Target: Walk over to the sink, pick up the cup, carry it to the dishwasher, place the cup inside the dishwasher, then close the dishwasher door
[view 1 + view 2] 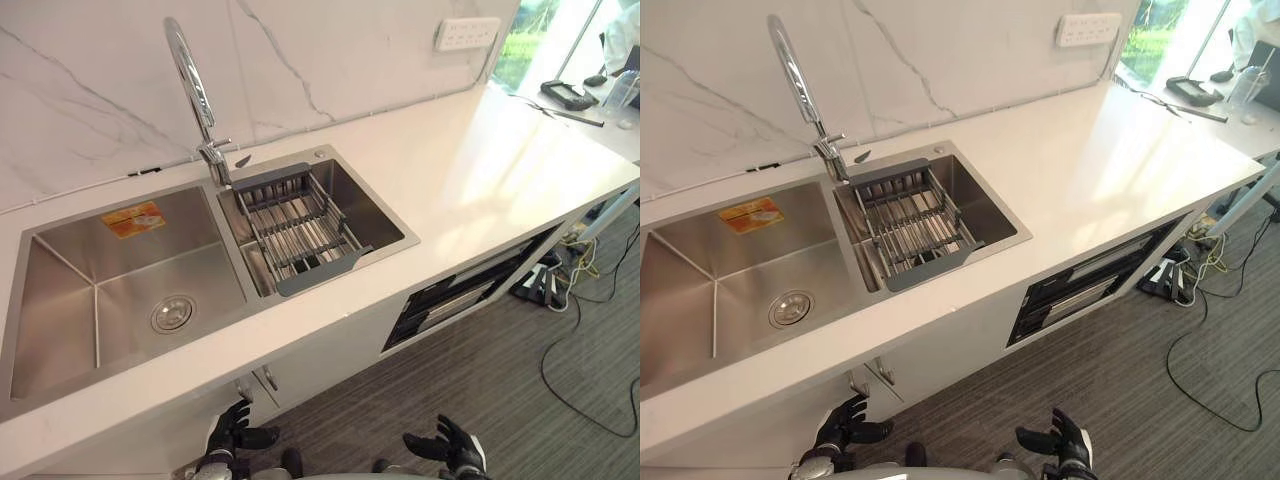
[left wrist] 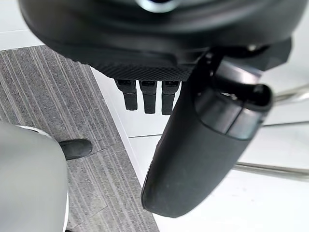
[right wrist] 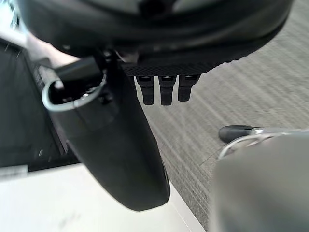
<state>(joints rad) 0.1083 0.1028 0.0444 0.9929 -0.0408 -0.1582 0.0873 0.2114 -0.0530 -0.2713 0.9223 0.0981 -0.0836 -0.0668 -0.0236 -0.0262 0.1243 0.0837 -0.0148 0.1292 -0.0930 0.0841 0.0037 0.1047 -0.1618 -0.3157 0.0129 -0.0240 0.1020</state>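
Note:
A steel double sink (image 1: 70, 300) is set into the white counter (image 1: 470, 180), with a tall chrome tap (image 1: 195, 90) behind it. The large left basin holds a round drain (image 1: 172, 314). A grey wire draining rack (image 1: 300, 232) spans the smaller right basin. Under the counter to the right is the dark dishwasher front (image 1: 470, 290). My left hand (image 1: 235, 430) and right hand (image 1: 450, 445) hang low in front of the cabinet, both open and holding nothing. The wrist views show straight fingers (image 2: 149, 99) and a thumb (image 3: 120, 154), the left fingers over the white cabinet front and the right fingers over the floor.
A white wall socket (image 1: 467, 33) sits above the counter's far end. Cables (image 1: 580, 330) and a power strip (image 1: 535, 285) lie on the striped grey floor at the right. A dark device (image 1: 568, 95) and a clear container (image 1: 620, 92) rest on a far table.

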